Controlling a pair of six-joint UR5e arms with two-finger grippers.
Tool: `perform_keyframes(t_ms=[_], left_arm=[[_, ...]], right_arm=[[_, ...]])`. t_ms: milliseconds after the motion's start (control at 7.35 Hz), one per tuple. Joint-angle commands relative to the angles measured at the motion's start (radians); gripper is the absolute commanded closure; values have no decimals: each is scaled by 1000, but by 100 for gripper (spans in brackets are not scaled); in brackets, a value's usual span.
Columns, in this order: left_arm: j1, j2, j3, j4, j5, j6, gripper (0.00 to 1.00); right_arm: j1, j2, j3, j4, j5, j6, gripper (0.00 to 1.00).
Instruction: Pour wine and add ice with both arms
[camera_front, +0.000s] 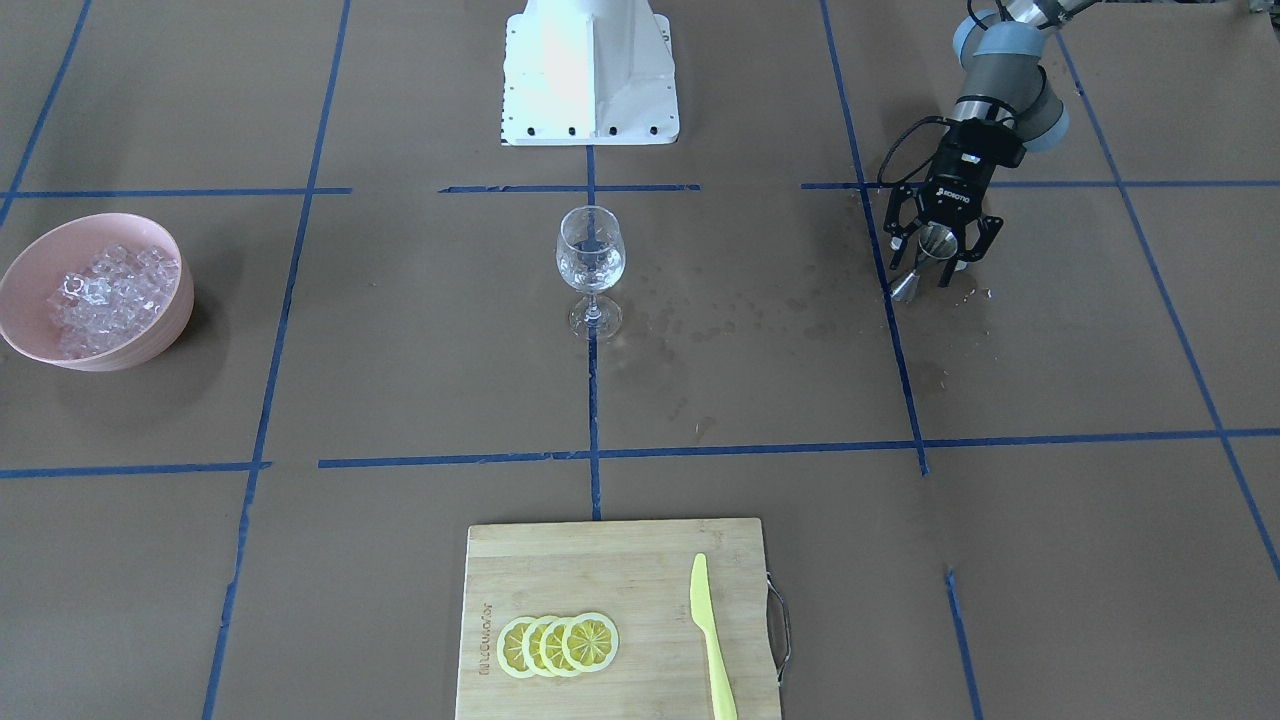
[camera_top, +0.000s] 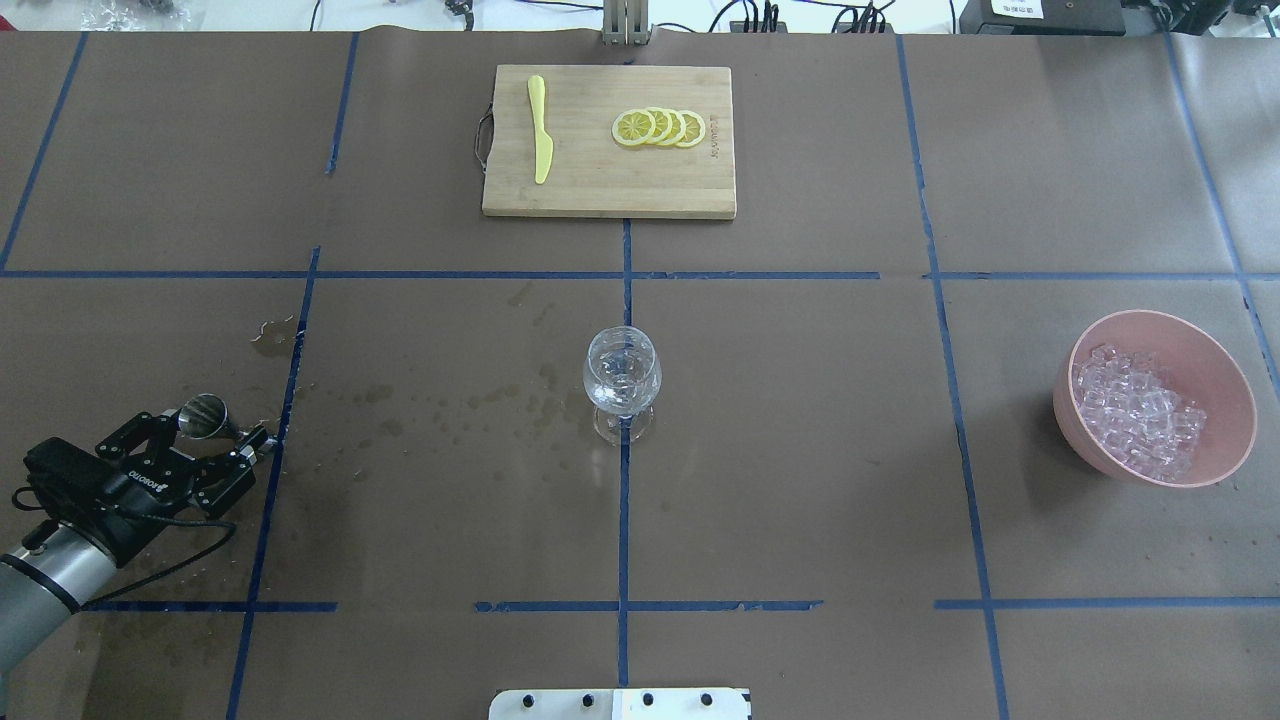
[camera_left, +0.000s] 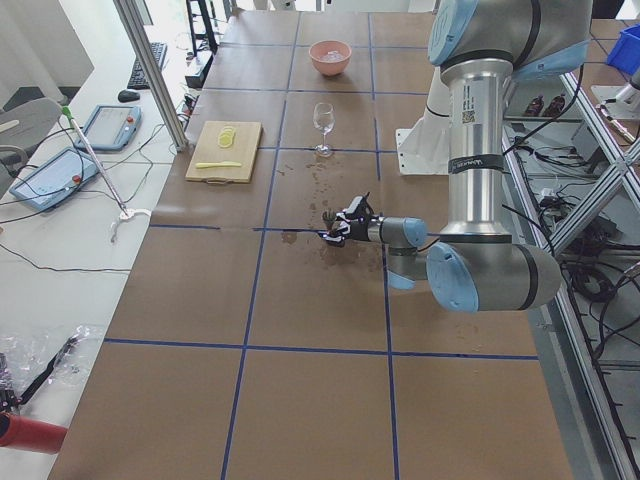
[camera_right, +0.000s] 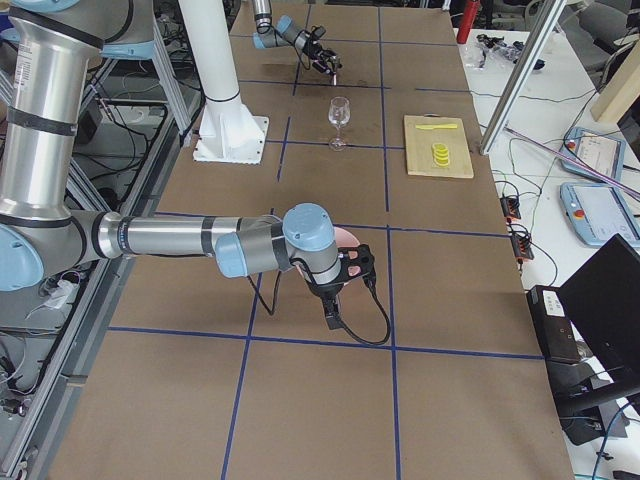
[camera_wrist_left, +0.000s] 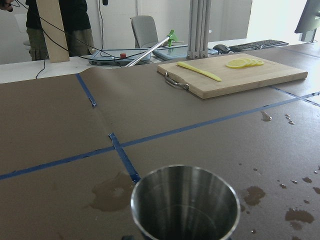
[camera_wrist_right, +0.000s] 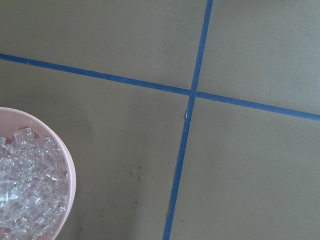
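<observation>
My left gripper (camera_front: 937, 266) is low over the table on the robot's left side, opening around a tilted steel jigger (camera_front: 935, 242). The jigger's open cup fills the bottom of the left wrist view (camera_wrist_left: 185, 200), and I see little or no liquid inside. A stemmed wine glass (camera_front: 590, 262) stands at the table's middle with some clear wine in it. The ice (camera_front: 110, 295) is heaped in a pink bowl (camera_front: 60, 232) on the robot's right. My right gripper (camera_right: 345, 275) hangs over that bowl in the exterior right view only, and it is open.
A bamboo cutting board (camera_front: 620, 560) with lemon slices (camera_front: 558, 645) and a yellow knife (camera_front: 710, 640) lies at the far edge. Wet splash stains (camera_top: 450, 410) mark the paper between jigger and glass. The white pedestal (camera_front: 590, 70) stands at the robot's side.
</observation>
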Motion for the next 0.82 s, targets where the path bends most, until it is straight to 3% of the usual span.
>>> perform_keyframes(t_ms=[0,272,680], left_arm=[[-3,8,-19,-40,75,2,0],[2,2,-32,-91,149,3,0],[0,2,-156,-108,134,162,0]], right_arm=[[1,0,-1,0,0,0,0],[1,0,-1,-2,0,2,0],[1,0,-4,-2,0,2,0]])
